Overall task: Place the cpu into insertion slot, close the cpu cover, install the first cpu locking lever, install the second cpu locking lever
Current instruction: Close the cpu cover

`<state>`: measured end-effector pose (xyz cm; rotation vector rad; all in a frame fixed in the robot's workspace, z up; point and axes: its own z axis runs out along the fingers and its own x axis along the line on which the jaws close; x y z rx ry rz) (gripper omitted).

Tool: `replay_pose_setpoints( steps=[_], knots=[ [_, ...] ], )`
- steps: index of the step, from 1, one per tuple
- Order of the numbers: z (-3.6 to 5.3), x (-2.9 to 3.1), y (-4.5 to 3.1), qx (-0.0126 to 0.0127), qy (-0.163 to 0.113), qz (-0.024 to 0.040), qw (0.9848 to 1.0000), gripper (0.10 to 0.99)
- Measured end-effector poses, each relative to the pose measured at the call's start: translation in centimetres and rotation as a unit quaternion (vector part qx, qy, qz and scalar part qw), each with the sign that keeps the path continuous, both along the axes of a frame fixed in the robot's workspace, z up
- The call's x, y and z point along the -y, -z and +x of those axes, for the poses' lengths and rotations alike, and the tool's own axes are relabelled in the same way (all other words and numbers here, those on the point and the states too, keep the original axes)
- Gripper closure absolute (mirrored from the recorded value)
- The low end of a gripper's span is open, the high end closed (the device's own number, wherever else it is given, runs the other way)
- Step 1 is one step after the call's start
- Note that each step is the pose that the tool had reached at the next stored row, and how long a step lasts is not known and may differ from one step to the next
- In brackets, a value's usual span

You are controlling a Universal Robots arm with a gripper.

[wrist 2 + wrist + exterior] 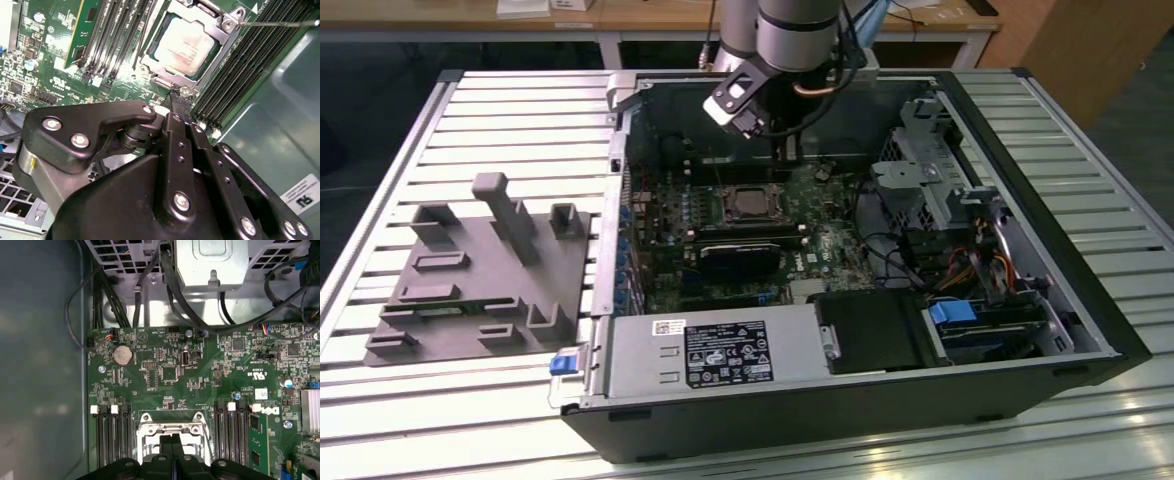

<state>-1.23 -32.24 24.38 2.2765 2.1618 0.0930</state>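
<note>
Apparently well along: the cpu [184, 46] is sitting flat in the insertion slot [750, 203], mid-board inside the open computer case [854, 425], which is lying on the slatted desk [520, 110]. The cpu cover [223, 35] is lying down over it, framing the chip through its square window. One locking lever [280, 23] is showing as a thin wire rod running out from the cover's corner across the memory slots [235, 75]. I cannot tell whether it is latched, so I am judging the two lever steps as the work left.

The end effector [176, 96] is hovering with its fingers pressed together, narrow, gripping nothing. Its tip is just beside the slot's edge in both wrist views; whether it is touching I cannot tell.

Materials: the chip top is reading pale, matte, silvery-beige. The cover is looking like bright stamped metal with screw heads at its corners. The motherboard [165, 370] is showing green and densely studded. The end effector links are showing matte black, bolted. A grey moulded fixture [480, 270] is resting on the desk at the exterior view's left, well apart from the slot.
</note>
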Motion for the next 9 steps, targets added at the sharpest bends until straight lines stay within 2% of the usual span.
replay_pose_setpoints(
  steps=[1,2,3,9],
  knots=[
    [-0.25,0.0,0.02,0.0034,0.0,0.0015,1.0,0.98],
    [-0.52,0.01,0.05,0.0055,0.0,0.0031,1.0,0.98],
    [-0.79,0.02,0.07,0.0063,0.0,0.004,1.0,0.98],
    [-1.85,0.21,0.44,0.0068,0.0,0.0055,1.0,0.98]
  ],
)
